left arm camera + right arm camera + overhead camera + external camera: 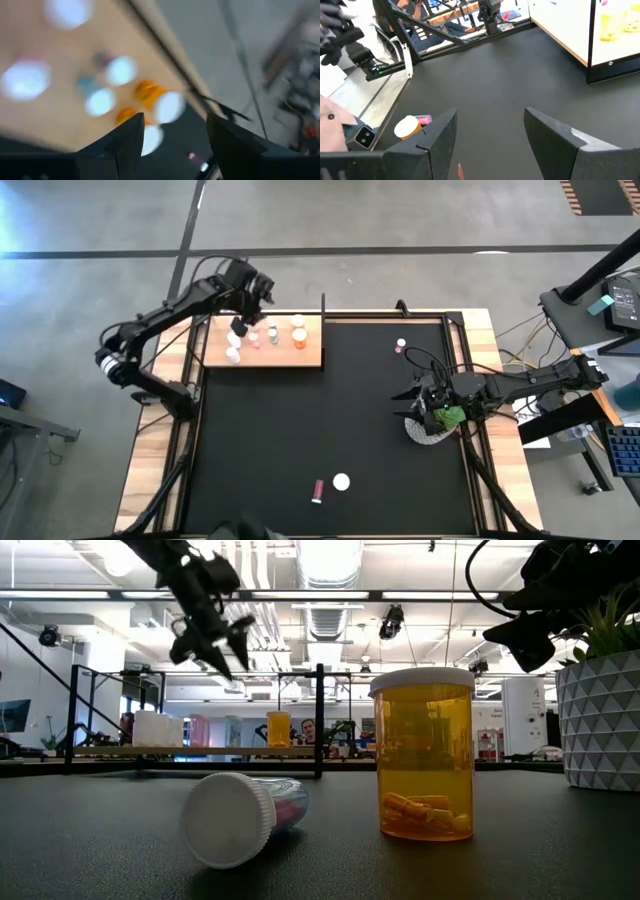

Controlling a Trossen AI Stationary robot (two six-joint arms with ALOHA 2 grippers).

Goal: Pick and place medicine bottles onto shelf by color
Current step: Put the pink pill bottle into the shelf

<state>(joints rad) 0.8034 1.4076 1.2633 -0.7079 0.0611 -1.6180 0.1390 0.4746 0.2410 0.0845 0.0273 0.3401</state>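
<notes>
While the left gripper (252, 305) is being held raised over the far-left part of the table, above the shelf (310, 358), its fingers are being shown parted with nothing between them in the left wrist view; the bottles on the shelf (271, 333) are standing upright below it in a loose cluster, white caps up. The right gripper (428, 402) is being held low at the right side of the table, just beside the white pot with a green plant (437, 424), its fingers likewise spread and empty. Three bottles are being left off the shelf on the black table mat (340, 410): a pink bottle (400, 345) near the far right, and, at the near edge, a pink bottle lying on its side (317, 491) with an upright orange bottle (342, 481) just beside it. In the low view the toppled bottle is being seen cap-first, so its long axis is judged to run roughly toward the near edge of the table. The relation on which the coming move is judged to turn is this: the far-right pink bottle is lying away from the right gripper toward the far edge, clearly nearer the right arm than the left, and standing upright, so a descent from above is being favoured there.
</notes>
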